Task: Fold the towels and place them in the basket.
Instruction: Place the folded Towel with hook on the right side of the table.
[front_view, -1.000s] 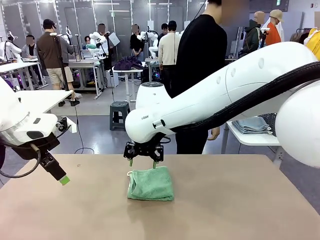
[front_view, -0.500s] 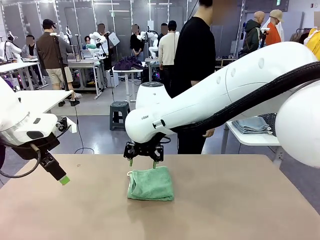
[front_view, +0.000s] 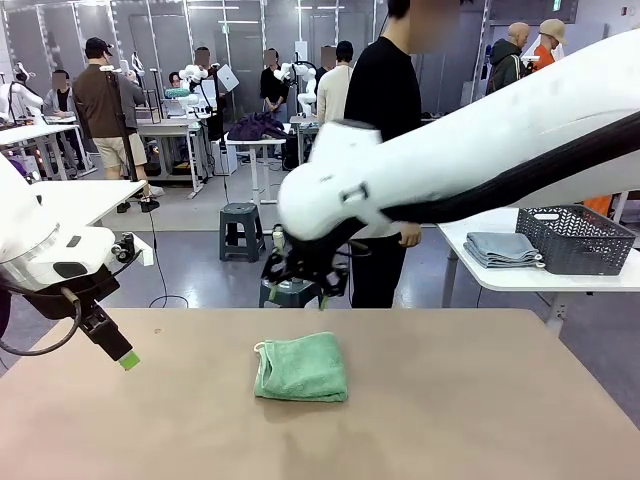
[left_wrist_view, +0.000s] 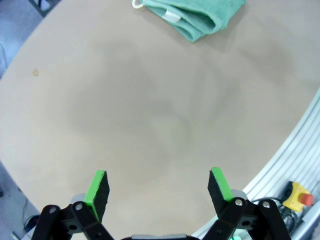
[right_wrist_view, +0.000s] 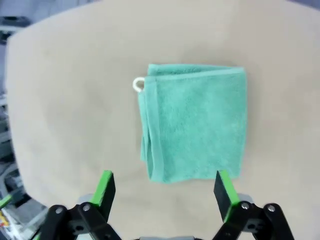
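Note:
A mint-green towel (front_view: 300, 368) lies folded in a small square on the brown table (front_view: 480, 400), its white loop at the left corner. My right gripper (front_view: 300, 292) hangs open in the air above the towel's far edge and clear of it. Looking down from the right wrist, the towel (right_wrist_view: 195, 122) lies flat beyond the spread green pads of the right gripper (right_wrist_view: 164, 189). My left gripper (front_view: 125, 358) is in the air over the table's left side, well away from the towel. In its own view the left gripper (left_wrist_view: 158, 187) is open with nothing between its fingers, and the towel (left_wrist_view: 195, 15) is at the top edge. The dark grey basket (front_view: 578, 238) stands on a white side table at the right.
Folded grey-blue cloths (front_view: 503, 248) lie beside the basket on the side table (front_view: 520, 280). A person in black (front_view: 385, 150) stands just past the table's far edge. A red stop button (left_wrist_view: 300, 192) sits off the table's edge in the left wrist view.
My right arm has lifted up and back off the towel, leaving it folded on the table. With the arm raised, the basket at the right has come into sight. The left arm has not moved.

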